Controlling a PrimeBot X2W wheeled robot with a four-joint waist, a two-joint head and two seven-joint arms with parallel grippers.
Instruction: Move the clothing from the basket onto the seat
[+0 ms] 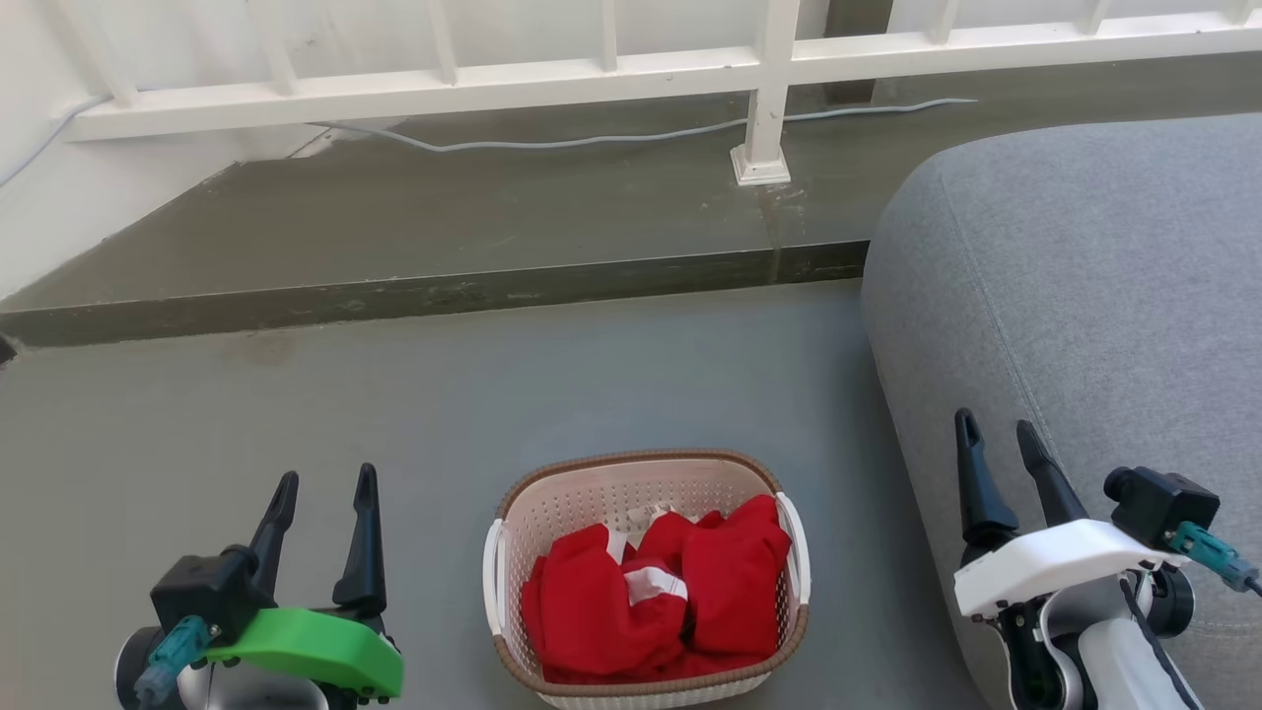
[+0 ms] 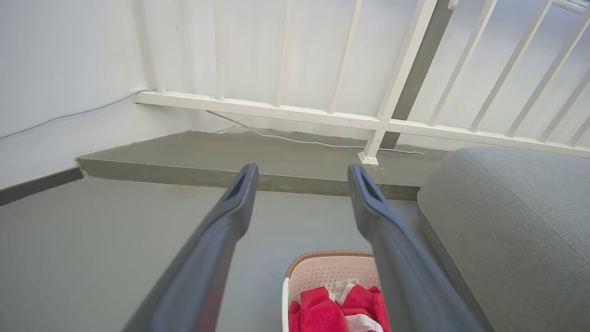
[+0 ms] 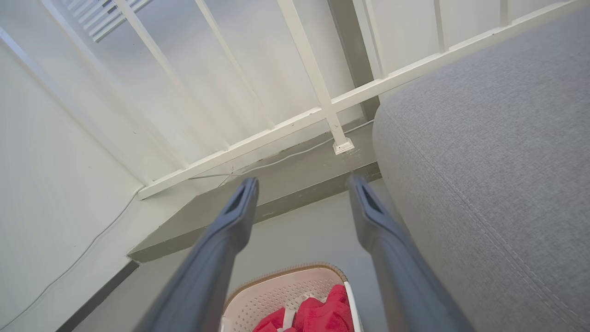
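Note:
Red clothing [image 1: 656, 597] with white trim lies bunched in the cream perforated basket [image 1: 592, 493], which stands on the grey floor between my arms. The same clothing [image 2: 339, 309] and basket [image 2: 318, 272] show at the bottom of the left wrist view, and the clothing [image 3: 318, 316] and basket [image 3: 276, 288] in the right wrist view. The large grey seat [image 1: 1085, 286] fills the right side. My left gripper [image 1: 325, 483] is open and empty at lower left, left of the basket. My right gripper [image 1: 996, 429] is open and empty at lower right, over the seat's left edge.
A raised concrete step [image 1: 424, 286] crosses the floor behind the basket. A white railing [image 1: 769, 89] with a post stands on it, a grey cable [image 1: 592, 138] running along its foot. A white wall [image 1: 39, 197] closes the left side.

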